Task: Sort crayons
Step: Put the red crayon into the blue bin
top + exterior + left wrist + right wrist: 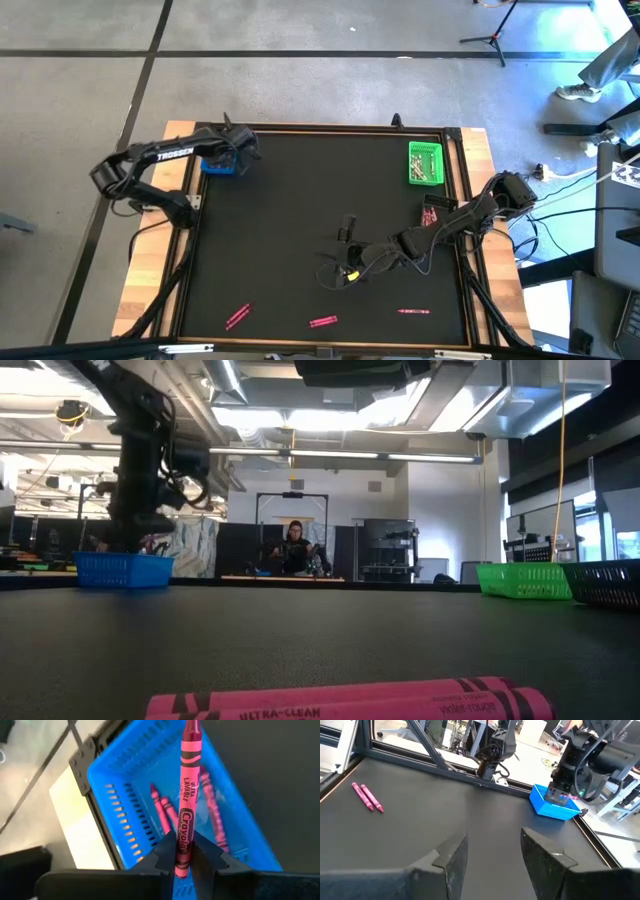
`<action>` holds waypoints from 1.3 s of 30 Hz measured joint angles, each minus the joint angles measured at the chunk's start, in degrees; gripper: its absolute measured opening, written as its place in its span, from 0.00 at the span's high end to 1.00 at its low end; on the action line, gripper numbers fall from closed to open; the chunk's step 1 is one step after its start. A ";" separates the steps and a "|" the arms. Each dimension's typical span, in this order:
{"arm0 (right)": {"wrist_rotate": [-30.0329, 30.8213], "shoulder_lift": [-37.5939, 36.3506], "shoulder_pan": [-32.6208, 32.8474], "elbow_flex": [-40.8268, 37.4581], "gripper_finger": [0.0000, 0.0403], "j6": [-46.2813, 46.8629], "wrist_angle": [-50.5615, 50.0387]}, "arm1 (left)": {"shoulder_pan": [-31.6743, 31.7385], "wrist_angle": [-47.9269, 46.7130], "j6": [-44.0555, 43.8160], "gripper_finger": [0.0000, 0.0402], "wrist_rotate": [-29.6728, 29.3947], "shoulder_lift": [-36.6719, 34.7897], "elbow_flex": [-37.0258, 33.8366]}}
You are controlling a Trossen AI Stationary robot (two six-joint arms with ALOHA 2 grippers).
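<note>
My left gripper (222, 158) hangs over the blue tray (125, 800) at the table's far left corner, shut on a pink crayon (187, 795). Several pink crayons (162, 815) lie on the tray's floor. Three more groups of pink crayons lie flat near the front edge (237, 316), (322, 322), (413, 311); the low view shows two of these crayons (350, 700) close up. My right gripper (492, 850) stands open over the table's middle right (345, 255), with nothing between its fingers. My left gripper pinches the pink crayon near one end (183, 855) between its two fingers. The fingers slant down toward the tray. The crayon runs along them and sticks out far past the fingertips. It is lifted clear above the blue tray.
A green tray (425, 163) stands at the far right, a dark basket (610, 582) beside it. The table has a raised frame (320, 128) around it. A person sits in the room beyond the far edge (293, 545). Bare dark mat lies between the trays.
</note>
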 joint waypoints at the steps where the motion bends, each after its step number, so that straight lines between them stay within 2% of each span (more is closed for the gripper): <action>1: 0.00 0.00 0.00 0.00 0.55 0.00 -0.01 | 0.30 -0.04 0.82 0.91 -0.03 0.55 -0.15; 11: -0.04 0.00 0.00 0.00 0.55 1.49 -0.01 | 0.59 0.37 4.37 0.75 -0.22 0.58 0.06; 17: -0.04 0.00 0.00 0.00 0.55 1.49 -0.01 | -3.21 -0.37 4.37 0.71 -0.02 -2.03 0.06; 23: -0.04 0.00 0.00 0.00 0.55 1.49 -0.03 | -11.92 -0.40 3.46 0.71 1.03 -8.33 0.24; 31: -0.06 0.00 0.00 0.00 0.55 1.49 -0.03 | -28.74 1.35 1.99 0.71 12.50 -13.93 0.24; 36: -0.07 0.00 0.00 0.00 0.55 1.49 -0.01 | -40.52 6.48 0.44 0.71 16.70 -14.31 0.24; 39: -0.07 0.00 0.00 0.00 0.55 1.55 -0.01 | -45.92 12.41 2.19 0.71 17.03 -14.31 0.24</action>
